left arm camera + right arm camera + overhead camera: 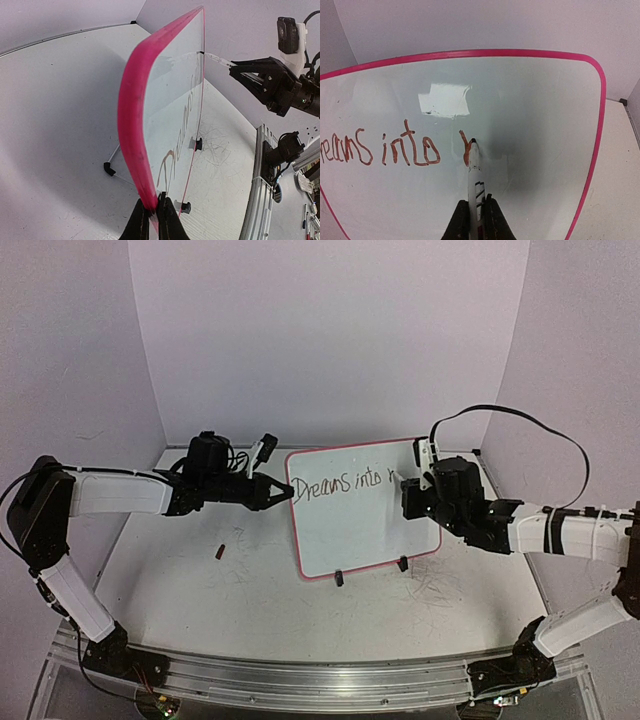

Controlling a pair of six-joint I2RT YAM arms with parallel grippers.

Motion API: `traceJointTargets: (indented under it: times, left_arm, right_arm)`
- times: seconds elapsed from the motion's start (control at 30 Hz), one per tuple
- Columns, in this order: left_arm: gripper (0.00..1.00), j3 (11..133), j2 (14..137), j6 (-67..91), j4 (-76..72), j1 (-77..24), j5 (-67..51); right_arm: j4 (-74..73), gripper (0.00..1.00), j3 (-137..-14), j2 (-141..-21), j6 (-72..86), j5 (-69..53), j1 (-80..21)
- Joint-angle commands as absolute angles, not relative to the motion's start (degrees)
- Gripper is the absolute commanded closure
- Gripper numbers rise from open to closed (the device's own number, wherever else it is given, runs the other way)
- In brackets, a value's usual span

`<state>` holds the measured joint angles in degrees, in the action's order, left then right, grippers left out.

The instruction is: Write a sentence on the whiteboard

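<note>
The left claw (285, 492) pinches the 9 o'clock edge of the small pink-framed glossy whiteboard (370, 530) on the white desk (180, 580); the right claw (476, 220), clamped on a white marker (474, 170), should carry the thin handwritten sentence (345, 483) toward 3 o'clock, pressing lightly

The upright whiteboard (370, 530) bars the middle; free room lies on the near table (250, 610), beside 1 small dark object (219, 551) at left.

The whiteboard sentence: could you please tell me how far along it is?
Done: the sentence reads "Dreams into" on the whiteboard. In hand: the right claw presses a marker to the board, the next word barely started, while the left claw pinches the board's edge. Left: the rest of that word.
</note>
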<state>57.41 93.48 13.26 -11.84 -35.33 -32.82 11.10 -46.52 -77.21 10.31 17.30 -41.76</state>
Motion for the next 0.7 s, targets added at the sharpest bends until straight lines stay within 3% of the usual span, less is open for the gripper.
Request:
traceJointTargets:
  times: [0.0,0.33,0.67]
  left_arm:
    - [1.0,58.6,93.7,9.4,-8.3,-36.7,-33.4]
    - [1.0,58.6,93.4,9.4,-8.3,-36.8,-33.5]
    - [1.0,58.6,93.4,9.3,-8.3,-36.8,-33.3]
  right_arm:
    - [12.7,1.0,-48.6,-78.0,10.3,20.1,-41.4]
    - [12.8,1.0,-44.6,-70.9,10.7,16.8,-41.4]
    - [11.6,1.0,-44.5,-74.1,11.7,14.2,-41.2]
